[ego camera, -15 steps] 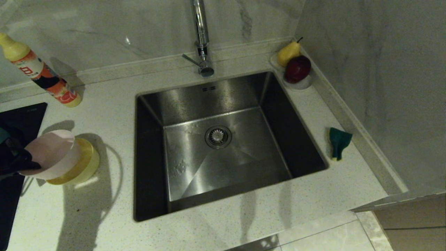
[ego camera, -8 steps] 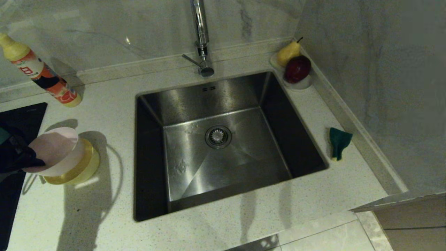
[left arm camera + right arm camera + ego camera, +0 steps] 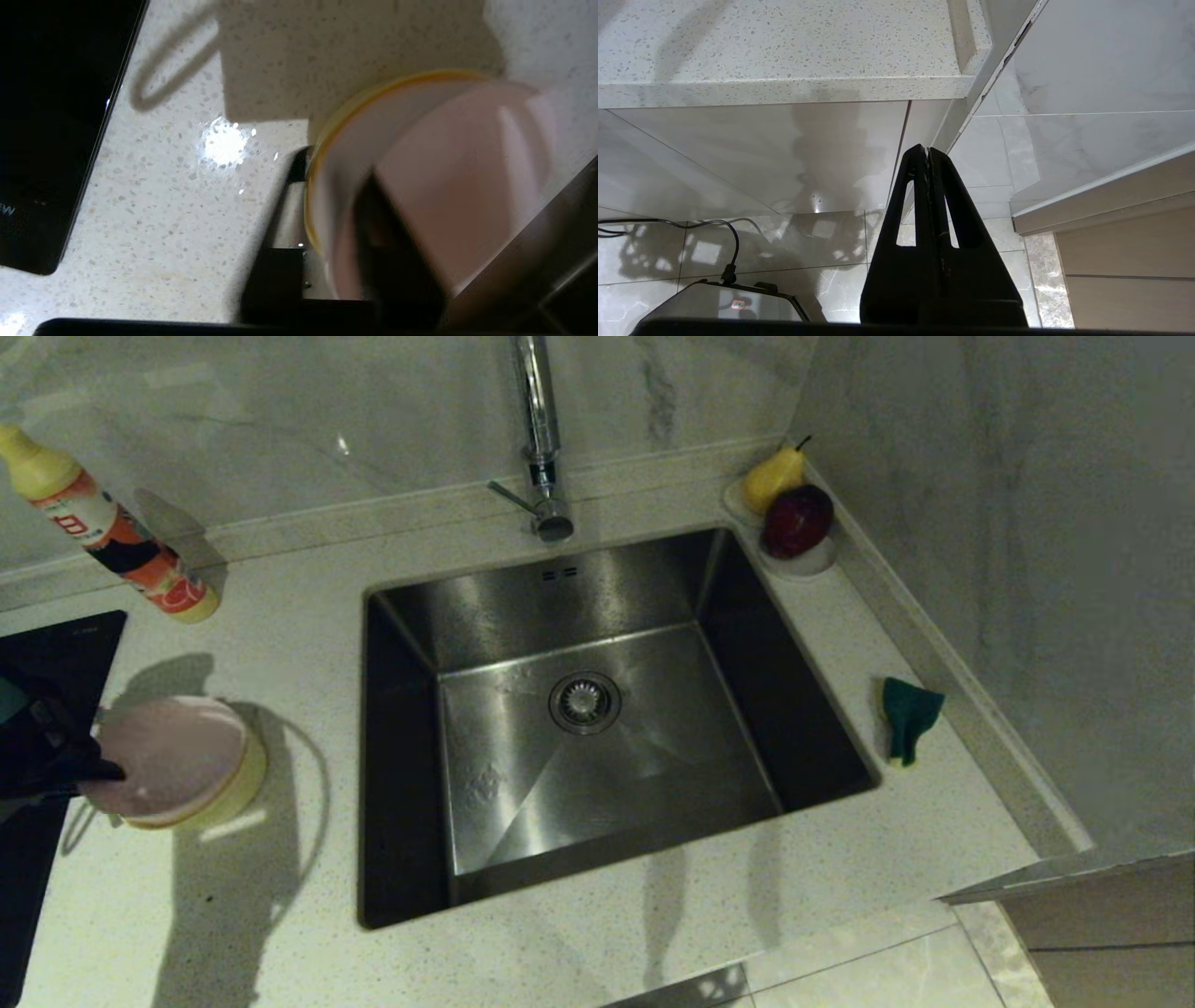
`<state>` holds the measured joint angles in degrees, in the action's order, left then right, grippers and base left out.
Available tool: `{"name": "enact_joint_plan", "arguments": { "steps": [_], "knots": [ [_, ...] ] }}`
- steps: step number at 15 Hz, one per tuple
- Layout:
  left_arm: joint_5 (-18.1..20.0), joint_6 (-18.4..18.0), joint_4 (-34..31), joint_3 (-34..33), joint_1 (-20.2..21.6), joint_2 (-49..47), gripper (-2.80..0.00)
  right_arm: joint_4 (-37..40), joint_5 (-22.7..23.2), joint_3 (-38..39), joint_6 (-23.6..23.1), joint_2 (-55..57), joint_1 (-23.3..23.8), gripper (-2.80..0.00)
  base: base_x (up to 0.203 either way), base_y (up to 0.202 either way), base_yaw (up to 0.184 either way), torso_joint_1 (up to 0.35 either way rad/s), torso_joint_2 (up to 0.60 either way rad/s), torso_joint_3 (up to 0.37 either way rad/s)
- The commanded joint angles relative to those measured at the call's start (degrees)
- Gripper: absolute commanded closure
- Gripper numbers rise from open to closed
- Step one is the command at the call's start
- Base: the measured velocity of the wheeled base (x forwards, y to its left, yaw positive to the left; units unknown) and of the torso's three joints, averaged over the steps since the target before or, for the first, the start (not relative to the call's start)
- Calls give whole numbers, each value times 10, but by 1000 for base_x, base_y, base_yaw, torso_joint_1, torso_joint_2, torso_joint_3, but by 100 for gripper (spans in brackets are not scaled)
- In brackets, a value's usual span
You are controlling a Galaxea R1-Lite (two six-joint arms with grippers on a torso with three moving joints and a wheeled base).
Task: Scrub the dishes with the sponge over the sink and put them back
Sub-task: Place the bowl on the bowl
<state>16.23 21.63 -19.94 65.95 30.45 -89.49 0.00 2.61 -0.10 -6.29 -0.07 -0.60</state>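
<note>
Left gripper [image 3: 89, 767] sits at the far left counter edge, over the black glass hob panel [image 3: 56, 644], fingers straddling the left rim of the pale pink round plastic bowl [image 3: 173, 756]: one dark finger [image 3: 392, 252] inside the bowl, the other outside against the wall. Jaws look narrowly parted around the rim; can't tell whether they're gripping or just loose around it (wrist view is blurred there). Pink bowl is nested mouth-up in the yellow round plastic bowl [image 3: 245, 775], rims roughly level, only a yellow crescent showing on the sink side. Stack stands on the speckled white stone counter [image 3: 233, 915], left of the large square stainless-steel sink [image 3: 579, 709], apart from its edge. No blue bowl visible in any view. Small flat sponge, dark green face on yellow foam [image 3: 907, 717], is on the counter strip right of the sink, propped against the wall upstand, green face toward the sink, long axis running roughly front-to-back, a yellow corner showing at the near end. Tall chrome tap [image 3: 540, 439] behind the sink; yellow pear [image 3: 773, 478] and dark red apple [image 3: 798, 520] on a small white dish [image 3: 810, 563] at the back right corner; orange-labelled squeeze bottle with yellow cap [image 3: 107, 527] leans at back left. Right gripper [image 3: 928, 154] is parked above counter level, pointing at cabinet fronts and floor tiles, fingers pressed together, holding nothing.
</note>
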Motion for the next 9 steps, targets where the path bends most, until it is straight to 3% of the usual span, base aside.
{"name": "enact_joint_plan", "arguments": {
  "steps": [1,5,9],
  "knots": [
    [0,2,8,0,0,-2,-280,0,0,0,0,-2,0,0,0,0,0,0,0,0],
    [1,7,8,8,1,7,-280,0,0,0,0,-2,0,0,0,0,0,0,0,0],
    [-2,56,5,64,12,24,-280,0,0,0,0,-2,0,0,0,0,0,0,0,0]
  ]
}}
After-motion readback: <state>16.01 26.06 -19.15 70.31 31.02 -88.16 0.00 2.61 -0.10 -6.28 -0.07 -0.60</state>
